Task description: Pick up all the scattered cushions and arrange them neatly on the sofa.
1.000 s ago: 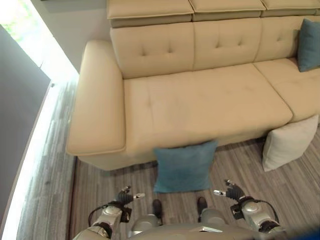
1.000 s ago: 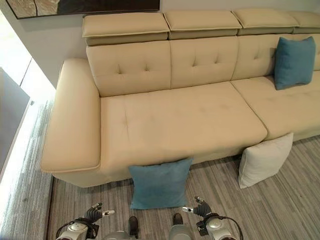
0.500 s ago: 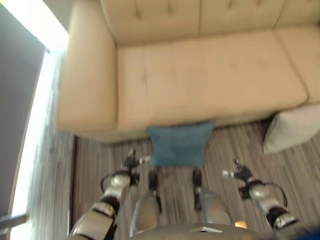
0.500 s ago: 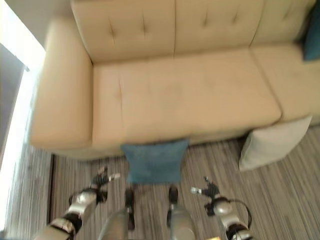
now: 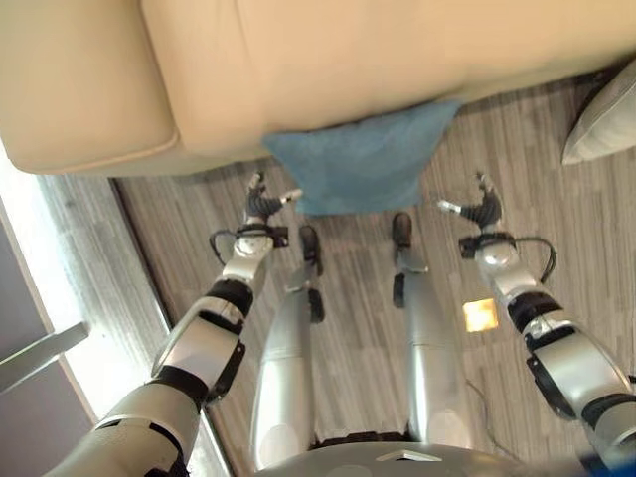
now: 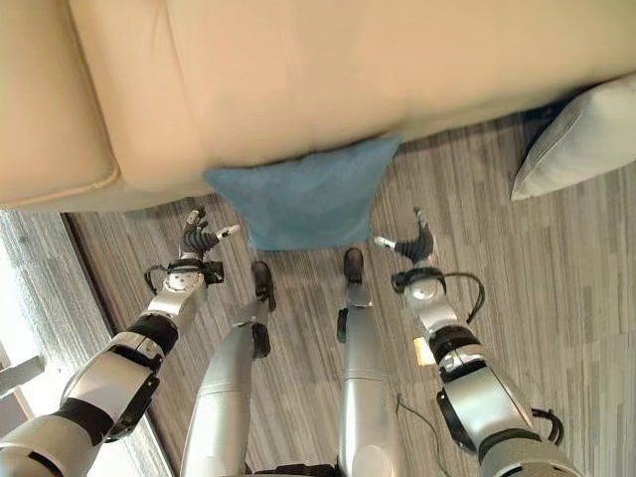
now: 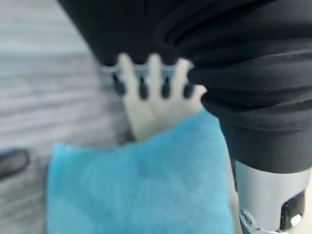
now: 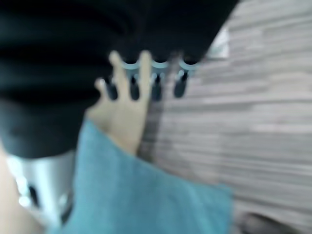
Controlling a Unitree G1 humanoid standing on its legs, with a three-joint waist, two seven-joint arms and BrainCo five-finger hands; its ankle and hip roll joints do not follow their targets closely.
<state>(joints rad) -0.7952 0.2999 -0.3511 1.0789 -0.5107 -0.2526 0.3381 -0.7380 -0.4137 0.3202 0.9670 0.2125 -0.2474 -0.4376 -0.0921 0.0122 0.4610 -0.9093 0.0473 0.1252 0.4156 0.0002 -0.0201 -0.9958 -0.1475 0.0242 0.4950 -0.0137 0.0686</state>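
Now: reaching for pickup | blue cushion (image 6: pixel 298 204) mid-frame, propped on the floor (image 6: pixel 556 288) against the sofa (image 6: pixel 298 70) front | left hand (image 6: pixel 199 238) and right hand (image 6: pixel 412 243) flank it, fingers spread, holding nothing | next, I judge: close in on both sides, lift onto seat | white cushion (image 6: pixel 581 134) at right edge waits.

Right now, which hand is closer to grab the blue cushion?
Probably the left hand: its fingertips are almost at the blue cushion's edge. The right hand hangs farther off its other side. Both are open.
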